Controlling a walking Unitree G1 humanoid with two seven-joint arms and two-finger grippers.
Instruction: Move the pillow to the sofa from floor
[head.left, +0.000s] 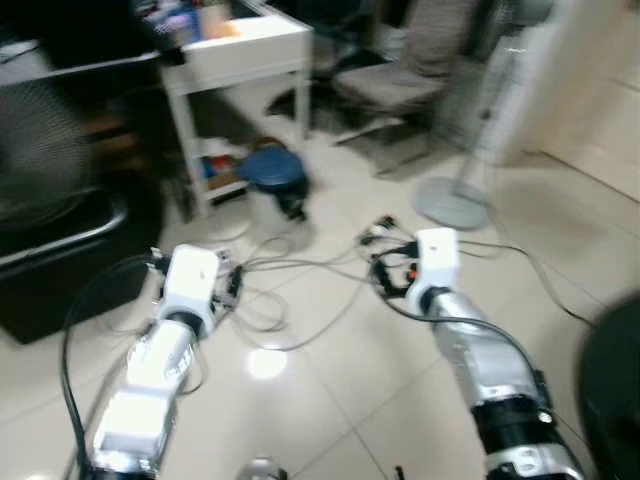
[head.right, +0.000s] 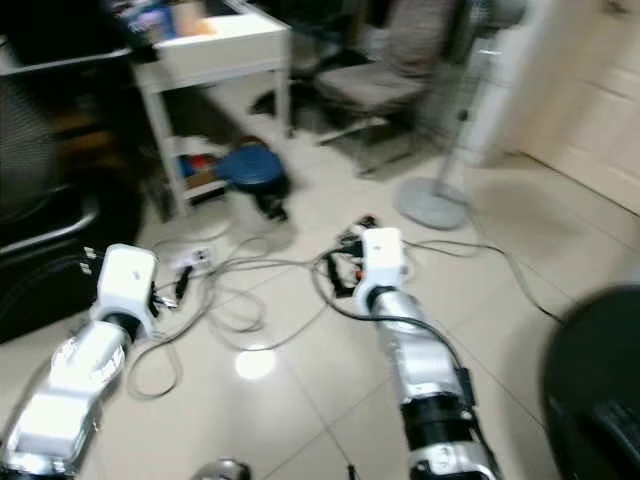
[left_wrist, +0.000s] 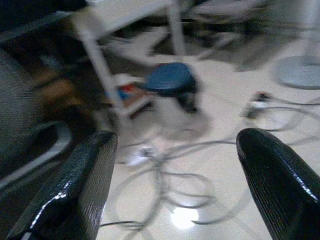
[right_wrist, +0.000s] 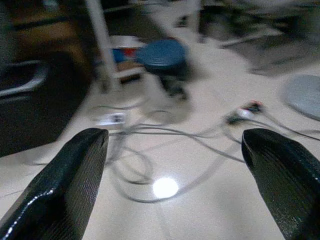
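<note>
Both silver arms reach forward over a pale tiled floor. My left gripper is open, its two black fingers spread wide above loose cables with nothing between them. My right gripper is open too, fingers wide apart over the same cables. In the eye views the white left wrist and the white right wrist hover high over the floor. The views are blurred.
Tangled cables and a power strip lie ahead. A blue round object sits by a white table. A fan base and a chair stand behind. Dark furniture stands left; a dark rounded mass lies right.
</note>
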